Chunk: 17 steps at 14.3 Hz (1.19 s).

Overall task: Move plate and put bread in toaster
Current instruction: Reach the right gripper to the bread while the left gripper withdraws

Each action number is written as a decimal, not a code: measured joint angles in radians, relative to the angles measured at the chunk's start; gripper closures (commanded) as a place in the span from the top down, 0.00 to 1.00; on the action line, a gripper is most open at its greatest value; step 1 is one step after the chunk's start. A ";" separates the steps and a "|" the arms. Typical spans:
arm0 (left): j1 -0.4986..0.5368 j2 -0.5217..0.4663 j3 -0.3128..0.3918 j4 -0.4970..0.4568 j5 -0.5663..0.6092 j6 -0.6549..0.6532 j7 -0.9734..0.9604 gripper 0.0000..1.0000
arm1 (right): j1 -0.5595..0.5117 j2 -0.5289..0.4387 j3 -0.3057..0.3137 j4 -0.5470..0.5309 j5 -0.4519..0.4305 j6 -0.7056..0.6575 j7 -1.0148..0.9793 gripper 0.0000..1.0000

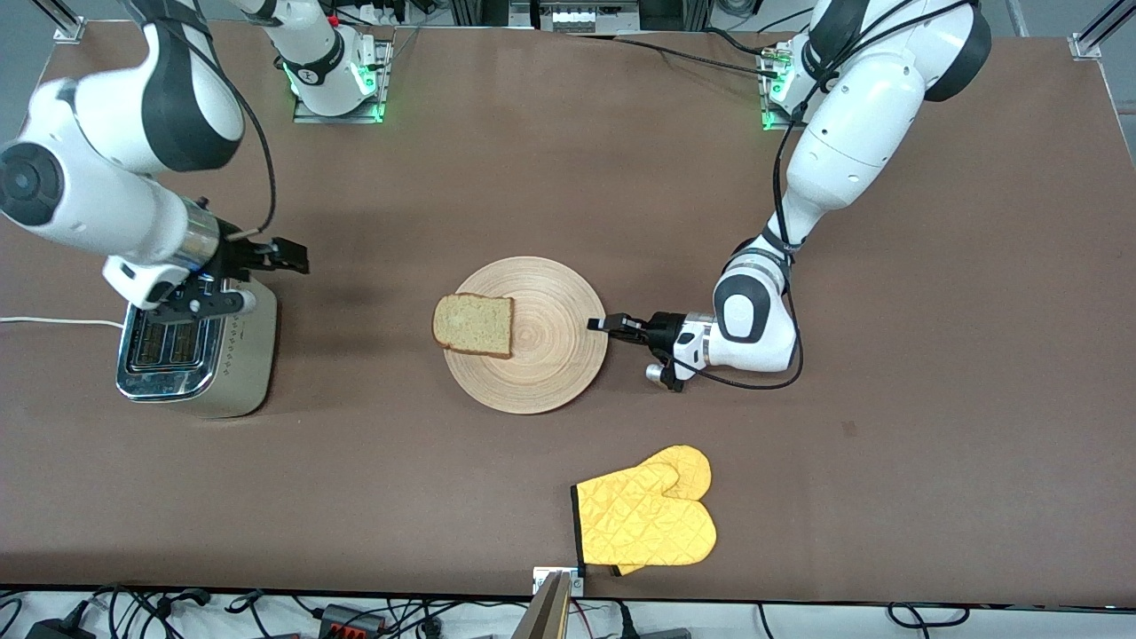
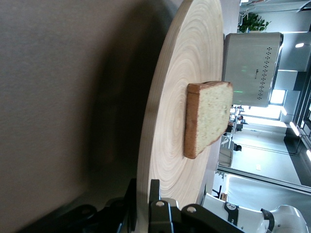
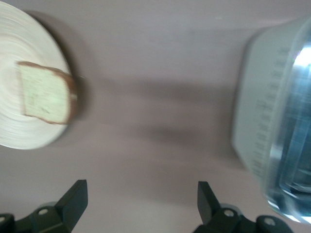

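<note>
Left hand [image 1: 607, 324] starting to open at the rim of the plate [image 1: 541, 373], low at the tabletop [image 1: 932, 426]. Bread [image 1: 474, 325] lying flat on the plate's other edge, the one toward the toaster [image 1: 200, 351], sticking out a little over the rim. Right hand [image 1: 282, 256] up in the air, fingers spread wide, holding nothing, just beside the toaster's top. Farther from the bread than the left hand. Bare brown tabletop between plate and toaster, so plenty of room to slide the plate that way. Yellow oven mitt [image 1: 646, 519] well apart, not in the path.
</note>
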<state>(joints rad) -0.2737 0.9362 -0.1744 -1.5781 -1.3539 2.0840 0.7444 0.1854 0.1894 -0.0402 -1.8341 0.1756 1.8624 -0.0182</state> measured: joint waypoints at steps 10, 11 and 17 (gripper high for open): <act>0.241 -0.084 0.026 0.067 0.391 -0.206 -0.112 1.00 | 0.139 0.232 0.001 -0.001 0.209 0.283 0.064 0.86; 0.295 -0.112 0.026 0.089 0.484 -0.273 -0.152 1.00 | 0.145 0.253 0.001 -0.001 0.220 0.308 0.066 0.80; 0.453 -0.346 0.026 0.167 0.913 -0.489 -0.252 1.00 | 0.165 0.311 0.001 0.001 0.358 0.338 0.066 0.73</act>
<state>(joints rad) 0.1788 0.5904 -0.1480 -1.4115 -0.4407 1.5947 0.4926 0.3502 0.5001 -0.0394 -1.8331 0.5335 2.2004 0.0479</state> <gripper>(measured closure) 0.000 0.247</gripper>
